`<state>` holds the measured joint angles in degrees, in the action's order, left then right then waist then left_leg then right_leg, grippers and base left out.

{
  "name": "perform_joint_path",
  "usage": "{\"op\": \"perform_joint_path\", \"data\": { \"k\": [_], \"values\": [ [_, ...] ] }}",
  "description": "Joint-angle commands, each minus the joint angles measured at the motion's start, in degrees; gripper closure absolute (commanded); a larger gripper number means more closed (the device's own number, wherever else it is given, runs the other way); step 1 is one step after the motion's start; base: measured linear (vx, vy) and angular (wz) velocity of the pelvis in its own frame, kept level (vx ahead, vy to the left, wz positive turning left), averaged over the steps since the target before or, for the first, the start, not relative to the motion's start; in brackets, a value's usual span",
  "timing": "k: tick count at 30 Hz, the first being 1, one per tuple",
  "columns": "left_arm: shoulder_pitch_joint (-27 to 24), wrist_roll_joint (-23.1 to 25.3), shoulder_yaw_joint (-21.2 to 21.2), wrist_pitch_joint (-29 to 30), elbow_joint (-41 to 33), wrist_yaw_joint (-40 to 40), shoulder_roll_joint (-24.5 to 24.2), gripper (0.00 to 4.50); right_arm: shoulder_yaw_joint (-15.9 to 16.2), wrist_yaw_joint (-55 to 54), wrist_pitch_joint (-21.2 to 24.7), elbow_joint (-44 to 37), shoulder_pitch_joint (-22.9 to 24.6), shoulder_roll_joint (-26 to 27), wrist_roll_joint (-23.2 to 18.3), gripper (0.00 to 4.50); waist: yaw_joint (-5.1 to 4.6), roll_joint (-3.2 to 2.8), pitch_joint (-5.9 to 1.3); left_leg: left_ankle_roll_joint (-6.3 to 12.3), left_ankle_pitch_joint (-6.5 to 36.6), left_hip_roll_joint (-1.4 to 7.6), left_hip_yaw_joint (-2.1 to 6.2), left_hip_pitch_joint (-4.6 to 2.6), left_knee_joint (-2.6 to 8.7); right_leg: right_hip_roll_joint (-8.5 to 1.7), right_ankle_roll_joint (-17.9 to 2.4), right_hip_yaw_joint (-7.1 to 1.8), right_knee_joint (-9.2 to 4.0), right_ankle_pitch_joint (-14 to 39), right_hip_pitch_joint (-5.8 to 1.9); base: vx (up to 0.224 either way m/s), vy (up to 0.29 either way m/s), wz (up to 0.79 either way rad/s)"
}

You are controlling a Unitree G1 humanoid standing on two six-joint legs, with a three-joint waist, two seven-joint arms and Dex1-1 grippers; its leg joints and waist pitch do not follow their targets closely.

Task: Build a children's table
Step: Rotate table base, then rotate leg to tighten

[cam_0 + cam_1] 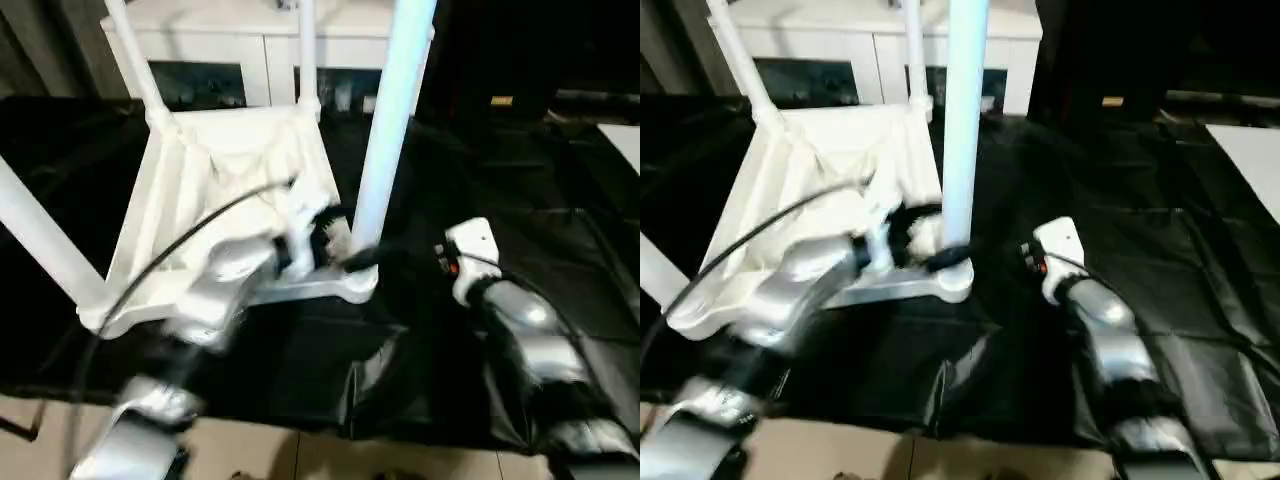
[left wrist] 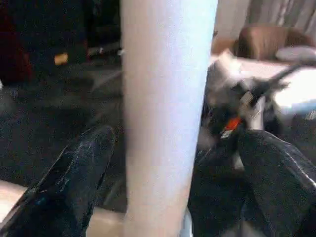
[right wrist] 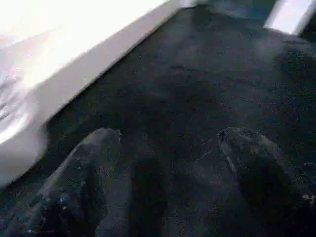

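Note:
The children's table [image 1: 215,165] lies upside down on a black sheet [image 1: 520,190], ribbed underside up. Several white legs stand screwed into its corners. The nearest right leg [image 1: 392,130] rises from the front right corner. My left gripper [image 1: 335,245] is open around the base of that leg, and in the left wrist view the leg [image 2: 168,118] stands between the two black fingers [image 2: 74,187] with a gap on each side. My right gripper [image 3: 168,138] is open over the black sheet just right of that corner, with the table's white edge [image 3: 74,69] beside it and nothing between its fingers.
A white cabinet [image 1: 265,45] with glass-fronted compartments stands right behind the table. The black sheet spreads far to the right, where a white panel [image 1: 625,140] lies at the edge. Beige floor [image 1: 300,455] shows at the front. A black cable [image 1: 170,250] arcs over my left forearm.

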<state>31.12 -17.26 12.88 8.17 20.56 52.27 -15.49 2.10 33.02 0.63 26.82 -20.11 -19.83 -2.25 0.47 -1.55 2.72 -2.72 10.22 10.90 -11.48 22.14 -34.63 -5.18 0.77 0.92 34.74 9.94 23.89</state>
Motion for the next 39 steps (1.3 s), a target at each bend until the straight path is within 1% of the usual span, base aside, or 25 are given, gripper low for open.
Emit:
{"op": "perform_joint_path", "data": {
  "k": [1,2,3,4,5,6,7,8,9,10,11,13,15,17,18,19,21,22,24,26,27,28,32,36,39],
  "values": [
    [-0.9,0.9,0.5,1.3,-0.1,2.6,-2.4,0.01,2.2,4.8,1.8,-4.7,1.5,-1.7,-1.1,0.73,0.26,0.35,-3.36,2.72,19.5,1.54,0.89,-1.08,4.69,-1.22,-12.2,-0.74,-4.56,15.9,-2.72,0.0,0.0,0.0],
    [-0.9,1.2,0.5,1.3,0.1,2.8,-2.7,0.01,2.5,5.2,1.9,-5.2,1.8,-1.9,-1.2,0.73,0.13,0.25,-3.42,2.27,19.9,1.58,0.91,-1.12,4.7,-1.31,-12.0,-0.79,-4.54,16.4,-2.57,0.0,0.0,0.0],
    [-1.0,3.6,0.9,0.7,2.0,3.4,-4.6,0.01,3.9,7.6,2.9,-8.0,3.1,-3.2,-1.5,0.73,0.05,0.18,-3.41,1.51,20.7,1.47,0.99,-1.23,4.75,-1.23,-11.6,-0.74,-4.72,17.4,-2.38,0.0,0.0,0.0],
    [-1.0,3.6,0.9,0.7,2.0,3.4,-4.6,0.01,3.9,7.6,2.9,-8.0,3.1,-3.2,-1.5,0.73,0.02,0.25,-3.28,1.2,21.8,1.6,1.01,-1.4,4.86,-1.2,-11.1,-0.84,-4.82,18.2,-2.13,0.0,0.0,0.0],
    [-1.0,3.6,0.9,0.7,2.0,3.4,-4.6,0.01,3.9,7.6,2.9,-8.0,3.1,-3.2,-1.5,0.73,-0.03,0.2,-3.29,0.79,22.0,1.52,1.01,-1.29,4.86,-1.39,-10.9,-0.91,-4.83,18.8,-2.14,0.0,0.0,0.0],
    [-0.4,6.9,2.3,-0.6,4.8,3.2,-6.3,0.01,5.0,9.2,3.5,-9.7,3.8,-4.0,-1.6,0.73,-0.07,0.43,-3.26,0.89,22.0,1.52,1.12,-1.16,4.97,-1.33,-10.5,-0.87,-5.03,19.2,-2.18,0.0,0.0,0.0],
    [0.5,10.3,4.3,-1.8,7.8,3.4,-8.2,0.01,5.8,10.6,4.5,-11.5,4.3,-4.6,-1.6,0.73,0.05,0.32,-3.32,0.63,21.8,1.55,1.08,-1.29,4.89,-1.44,-10.2,-1.0,-4.86,19.0,-2.04,0.0,0.0,0.0],
    [1.6,12.8,5.8,-2.1,10.6,3.2,-9.4,0.01,6.5,11.6,5.4,-12.9,4.7,-5.0,-1.6,0.73,0.02,0.34,-3.3,0.88,21.7,1.45,1.1,-1.25,4.9,-1.29,-9.7,-1.01,-5.07,19.1,-1.98,0.0,0.0,0.0],
    [3.1,14.5,6.9,-2.0,13.8,2.5,-9.9,0.01,7.0,12.5,6.4,-14.3,4.9,-5.2,-1.4,0.73,0.06,0.19,-3.43,0.55,21.1,1.41,1.25,-1.18,4.95,-1.42,-8.8,-1.07,-4.77,18.4,-2.14,0.0,0.0,0.0],
    [3.9,14.9,7.0,-1.9,15.2,1.8,-9.7,0.01,7.2,12.9,6.7,-14.8,5.0,-5.2,-1.4,0.73,-0.01,0.26,-3.38,0.52,20.8,1.34,1.18,-1.13,4.96,-1.31,-8.8,-1.09,-4.84,18.0,-2.15,0.0,0.0,0.0],
    [4.3,15.1,7.1,-1.9,15.9,1.4,-9.6,0.29,7.3,13.0,6.8,-15.1,5.0,-5.3,-1.3,0.73,0.15,0.11,-3.52,0.22,20.1,1.47,1.21,-1.27,4.89,-1.58,-10.0,-1.09,-4.66,16.3,-2.19,0.0,0.0,0.0],
    [5.5,15.0,7.1,-1.9,17.5,1.7,-9.2,0.4,7.9,13.6,7.7,-16.5,5.3,-5.6,-1.4,0.73,0.24,0.17,-3.46,0.35,19.5,1.48,1.11,-1.18,4.83,-1.59,-11.5,-1.11,-4.58,14.7,-2.24,0.0,0.0,0.0],
    [6.0,14.4,7.0,-1.7,17.7,3.7,-8.9,0.49,8.3,14.6,9.1,-18.3,5.8,-6.2,-1.8,0.73,0.48,0.17,-3.62,1.13,17.8,1.54,1.07,-1.05,4.74,-1.66,-12.9,-1.09,-4.21,11.1,-2.55,0.0,0.0,0.0],
    [6.3,14.5,7.0,-1.8,18.0,4.6,-8.8,0.62,8.5,15.1,9.8,-19.3,6.1,-6.5,-2.1,0.73,0.65,0.15,-3.74,1.72,16.7,1.56,0.99,-1.1,4.61,-1.72,-13.6,-1.09,-4.05,9.3,-2.66,0.0,0.0,0.0],
    [7.5,14.8,6.7,-2.6,19.9,5.1,-8.2,0.8,8.7,16.3,10.9,-21.0,6.5,-7.2,-2.7,0.73,0.73,0.12,-3.73,1.93,16.5,1.51,0.94,-1.12,4.58,-1.68,-13.7,-1.08,-4.09,8.9,-2.66,0.0,0.0,0.0],
    [8.4,14.8,6.3,-3.4,21.6,5.6,-7.8,0.87,8.8,16.9,11.8,-22.0,6.7,-7.6,-3.0,0.73,0.95,-0.2,-3.76,2.07,16.2,1.51,0.9,-1.27,4.51,-1.63,-14.0,-1.08,-4.12,8.1,-2.68,0.0,0.0,0.0],
    [9.5,14.4,5.9,-4.0,23.6,7.1,-7.1,0.93,8.9,17.8,12.9,-23.4,7.1,-8.1,-3.4,0.73,1.39,-0.03,-3.74,2.23,15.9,1.5,0.88,-1.24,4.52,-1.74,-14.3,-1.08,-4.09,7.6,-2.81,0.0,0.0,0.0],
    [9.7,13.9,5.6,-4.0,24.0,8.1,-6.9,1.14,9.0,18.2,13.3,-24.0,7.2,-8.4,-3.6,0.73,1.49,0.02,-3.78,2.15,15.8,1.55,0.89,-1.27,4.49,-1.8,-14.4,-1.07,-4.02,7.5,-2.82,0.0,0.0,0.0],
    [10.1,12.8,5.1,-3.7,24.1,10.2,-6.5,1.25,8.8,18.8,14.2,-25.1,7.5,-8.8,-3.8,0.73,1.62,-0.1,-3.66,1.83,16.1,1.65,0.93,-1.27,4.64,-1.85,-14.8,-1.06,-4.01,7.8,-2.84,0.0,0.0,0.0],
    [10.4,12.7,4.8,-3.8,24.4,10.6,-6.3,1.36,8.7,18.7,14.6,-25.4,7.6,-9.0,-4.0,0.73,1.6,-0.03,-3.68,1.69,16.6,1.64,0.95,-1.24,4.65,-1.88,-14.9,-1.05,-4.0,8.2,-2.9,0.0,0.0,0.0],
    [10.6,12.8,4.8,-3.9,24.6,10.6,-6.2,1.58,8.8,18.7,14.6,-25.4,7.5,-9.0,-4.0,0.73,1.59,-0.02,-3.64,1.64,16.8,1.63,0.93,-1.28,4.66,-1.9,-14.8,-1.05,-4.07,8.5,-2.86,0.0,0.0,0.0],
    [10.9,12.9,4.8,-4.1,25.0,10.7,-6.1,1.58,8.8,18.7,14.8,-25.6,7.6,-9.1,-4.0,0.73,1.58,0.01,-3.65,1.54,17.0,1.63,0.93,-1.31,4.63,-1.89,-14.7,-1.07,-4.09,8.9,-2.84,0.0,0.0,0.0],
    [12.3,14.0,5.6,-5.1,27.3,12.9,-5.8,1.92,8.8,18.9,15.5,-26.2,7.6,-9.5,-4.0,0.73,1.61,-0.05,-3.62,1.17,17.4,1.6,1.01,-1.39,4.71,-1.92,-14.2,-1.09,-4.29,10.2,-2.83,0.0,0.0,0.0],
    [13.6,15.7,6.6,-5.3,29.4,14.2,-5.7,2.23,8.9,19.1,16.2,-26.6,7.5,-9.8,-3.8,0.73,1.63,-0.07,-3.69,1.45,16.3,1.58,1.0,-1.27,4.59,-1.95,-14.7,-1.08,-4.07,8.0,-3.01,0.0,0.0,0.0],
    [14.1,16.3,7.1,-5.1,30.3,14.7,-5.4,2.61,9.0,19.2,16.3,-26.7,7.5,-10.0,-3.7,0.73,1.63,-0.1,-3.74,1.71,15.8,1.61,0.97,-1.3,4.53,-1.94,-15.0,-1.06,-4.0,7.1,-3.06,0.0,0.0,0.0]
  ]
}}
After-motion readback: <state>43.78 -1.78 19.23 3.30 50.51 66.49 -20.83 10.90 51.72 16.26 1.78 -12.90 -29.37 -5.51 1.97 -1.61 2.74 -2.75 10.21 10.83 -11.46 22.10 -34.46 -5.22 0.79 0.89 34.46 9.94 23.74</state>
